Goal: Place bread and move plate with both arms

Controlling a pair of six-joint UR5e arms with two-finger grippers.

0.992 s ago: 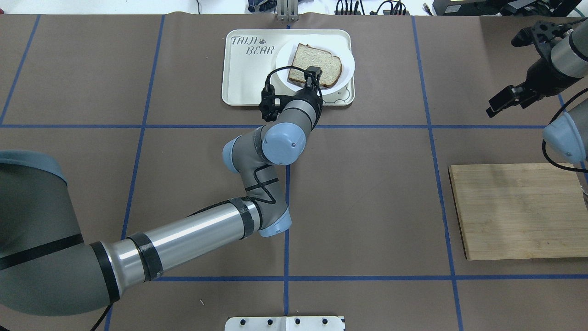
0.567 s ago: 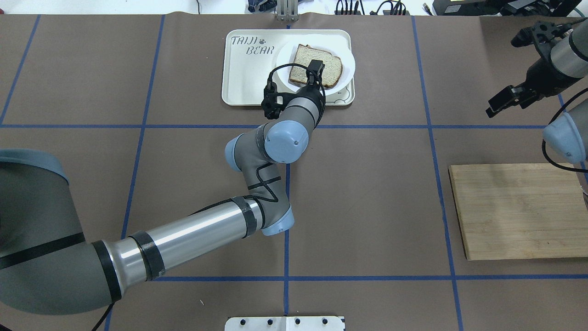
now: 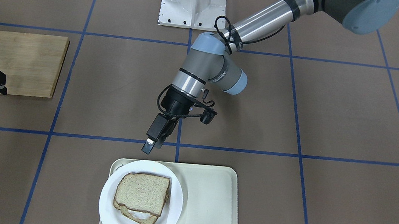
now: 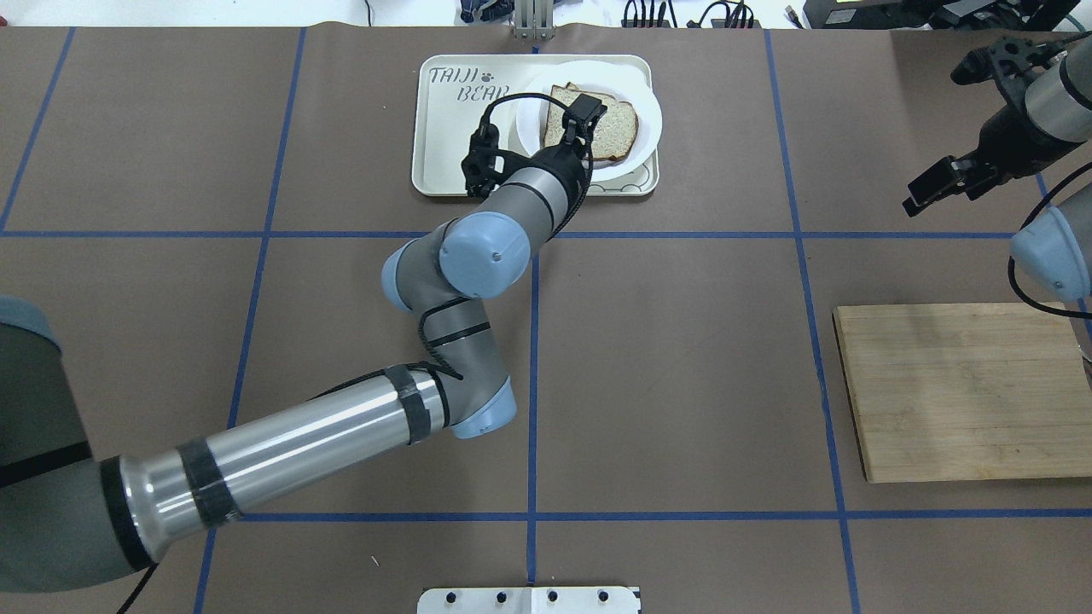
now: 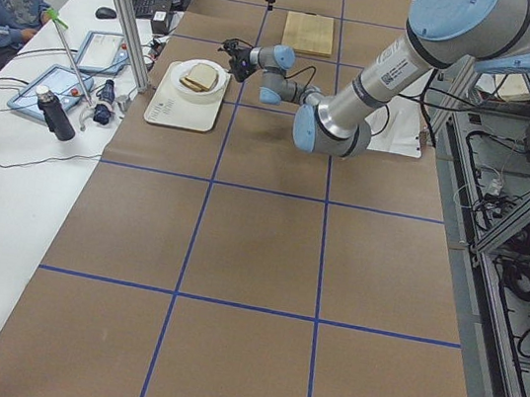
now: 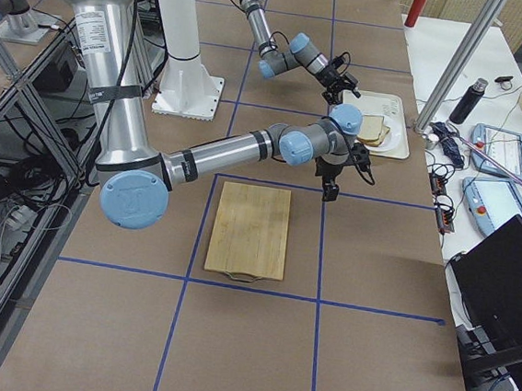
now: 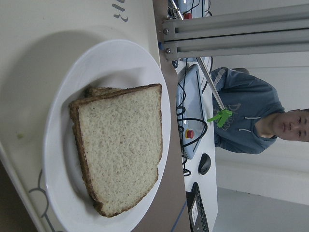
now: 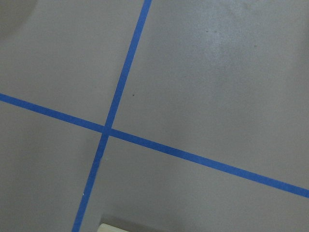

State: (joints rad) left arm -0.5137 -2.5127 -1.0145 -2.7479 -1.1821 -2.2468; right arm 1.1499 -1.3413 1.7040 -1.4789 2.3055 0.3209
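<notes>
The bread (image 3: 142, 192) lies flat on top of another slice with egg showing at its edge (image 3: 141, 217), on the white plate (image 3: 174, 205). The plate sits on the cream tray (image 3: 207, 204). The bread also shows in the overhead view (image 4: 612, 128) and fills the left wrist view (image 7: 123, 145). My left gripper (image 3: 148, 147) hangs empty in the air by the plate's robot-side rim, tilted toward the bread, and looks open. My right gripper (image 4: 920, 194) is open and empty, far off over bare table at the robot's right.
A wooden cutting board (image 4: 964, 392) lies on the robot's right side near the right arm. Blue tape lines cross the brown table cover. An operator sits beyond the table's far edge (image 7: 256, 111), with devices and cables there.
My left arm's elbow and wrist have swung to the robot's left, and the gripper has risen. The bread stays put. The right arm has hardly moved.
</notes>
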